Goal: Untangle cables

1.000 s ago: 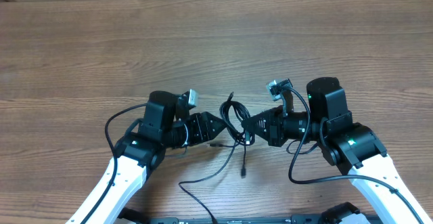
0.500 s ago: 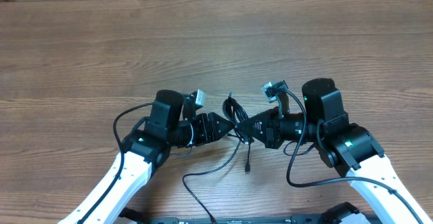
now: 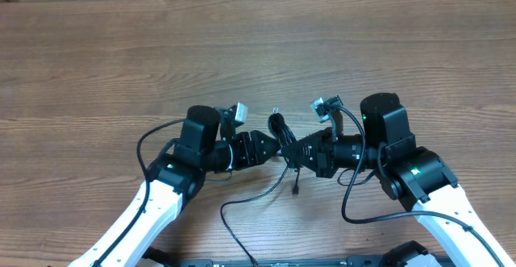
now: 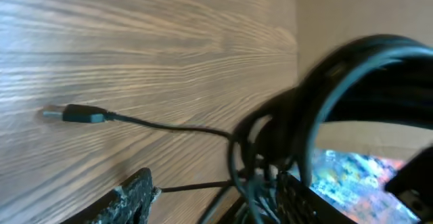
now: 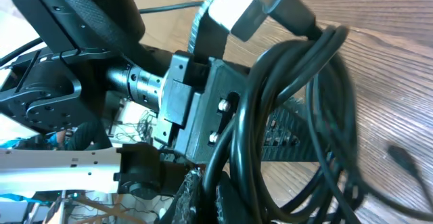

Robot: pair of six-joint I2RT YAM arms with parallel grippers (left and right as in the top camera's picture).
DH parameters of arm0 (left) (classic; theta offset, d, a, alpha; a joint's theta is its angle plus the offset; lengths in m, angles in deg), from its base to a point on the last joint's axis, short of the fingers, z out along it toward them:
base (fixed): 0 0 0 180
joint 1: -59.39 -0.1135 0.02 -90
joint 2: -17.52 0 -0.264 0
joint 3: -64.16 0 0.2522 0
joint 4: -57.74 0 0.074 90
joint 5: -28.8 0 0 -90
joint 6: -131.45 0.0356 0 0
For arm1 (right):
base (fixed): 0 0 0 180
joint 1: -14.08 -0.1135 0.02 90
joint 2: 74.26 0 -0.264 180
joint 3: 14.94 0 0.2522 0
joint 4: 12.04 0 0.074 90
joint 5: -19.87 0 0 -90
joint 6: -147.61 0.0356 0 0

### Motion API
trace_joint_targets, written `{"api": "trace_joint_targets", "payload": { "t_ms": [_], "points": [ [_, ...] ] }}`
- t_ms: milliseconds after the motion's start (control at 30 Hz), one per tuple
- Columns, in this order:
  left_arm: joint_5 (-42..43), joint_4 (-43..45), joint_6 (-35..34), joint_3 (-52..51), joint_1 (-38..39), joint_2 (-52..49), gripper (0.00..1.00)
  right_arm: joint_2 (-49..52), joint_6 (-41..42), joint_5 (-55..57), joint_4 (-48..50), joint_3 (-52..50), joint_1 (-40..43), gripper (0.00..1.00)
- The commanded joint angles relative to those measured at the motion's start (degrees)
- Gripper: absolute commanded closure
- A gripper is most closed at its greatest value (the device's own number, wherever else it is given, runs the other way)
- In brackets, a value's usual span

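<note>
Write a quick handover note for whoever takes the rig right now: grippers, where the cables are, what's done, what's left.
Left gripper: open, fingers either side of the cords, not clamped.
Right gripper: shut on the cables.
Position: one tangled bundle between the two grippers, mid table; one plug end trails loose toward the robot.
Done: bundle gripped by the right arm; nothing separated yet.
To do: probably close the left on the bundle, then open the right to hand it over.
</note>
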Motion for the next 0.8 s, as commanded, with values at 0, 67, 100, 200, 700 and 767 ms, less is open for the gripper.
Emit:
{"api": "trace_joint_targets", "payload": {
  "t_ms": [0,67,100,200,700,767],
  "points": [
    [3.0,2.2,-0.3,0.9,0.9,-0.3,0.42,-0.6,0.1,-1.9,-0.5,1.4,-0.5,0.96],
    [3.3,2.7,-0.3,0.9,0.9,-0.3,0.42,-0.6,0.0,-1.9,-1.4,1.4,-0.5,0.96],
    [3.3,2.8,-0.3,0.9,0.9,-0.3,0.42,-0.6,0.0,-1.9,-1.9,1.4,-0.5,0.96],
    [3.8,3.2,-0.3,0.9,0.9,-0.3,0.43,-0.6,0.0,-1.9,-3.2,1.4,-0.5,0.96],
    [2.8,2.0,-0.3,0.9,-0.2,-0.3,0.46,-0.6,-1.9,-0.6,-6.2,1.4,-0.5,0.96],
    [3.2,1.5,-0.3,0.9,-0.5,-0.3,0.61,-0.6,-1.9,0.9,-6.5,1.4,-0.5,0.96]
  ]
}}
